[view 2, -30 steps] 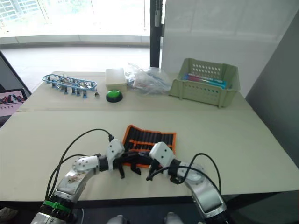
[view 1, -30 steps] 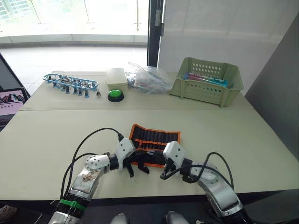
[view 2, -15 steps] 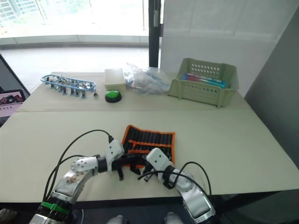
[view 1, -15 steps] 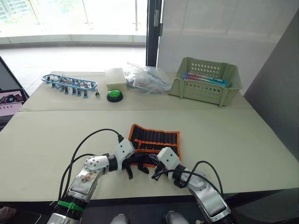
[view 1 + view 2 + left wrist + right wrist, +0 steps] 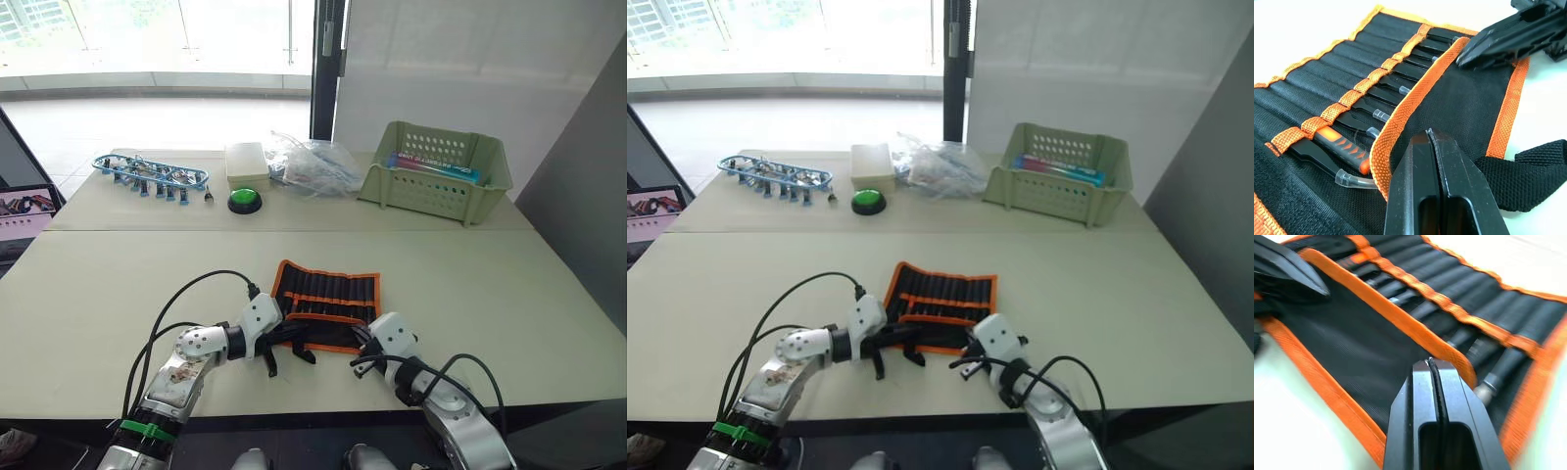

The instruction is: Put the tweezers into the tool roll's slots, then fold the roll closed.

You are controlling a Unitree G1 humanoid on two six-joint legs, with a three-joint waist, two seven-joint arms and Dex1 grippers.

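The tool roll (image 5: 326,302) lies open on the table near its front edge, black with orange edging. Several black tweezers (image 5: 1382,115) sit in its slots (image 5: 1347,73) under an orange stripe, their capped tips poking out beside the roll's near flap (image 5: 1459,103). My left gripper (image 5: 1429,134) is shut, its tip over the flap's orange edge at the roll's near left corner (image 5: 292,338). My right gripper (image 5: 1429,362) is shut too, its tip over the same edge at the near right corner (image 5: 361,345). The black strap (image 5: 1528,166) lies beside the flap.
At the back of the table stand a blue rack of clips (image 5: 149,173), a white box (image 5: 245,160), a green button (image 5: 243,200), a clear plastic bag (image 5: 313,166) and a green basket (image 5: 436,171). A screen (image 5: 24,206) shows at the left edge.
My right gripper has slid to the right along the roll's near edge, from about its middle to its right corner. The left gripper has stayed put.
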